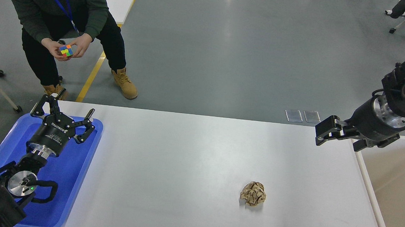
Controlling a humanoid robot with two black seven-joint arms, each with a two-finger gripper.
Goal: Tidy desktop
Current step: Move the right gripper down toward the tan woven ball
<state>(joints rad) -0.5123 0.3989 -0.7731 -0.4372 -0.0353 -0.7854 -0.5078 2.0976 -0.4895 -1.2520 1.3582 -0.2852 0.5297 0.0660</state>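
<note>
Counter (192,155) spans most of the view, white and mostly bare. One crumpled brown paper ball (253,193) lies right of centre, well clear of every edge. Left hand (67,113), fingers apart, hangs over one blue tray (72,190). Right hand (324,133), apart, hovers at the far right corner beside one beige bin (397,184).

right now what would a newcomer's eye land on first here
Probably the crumpled brown paper ball, alone on the white desktop, right of centre. Next, the person crouching beyond the far left corner with a colourful puzzle cube. The left claw hangs open over the blue tray.
</note>
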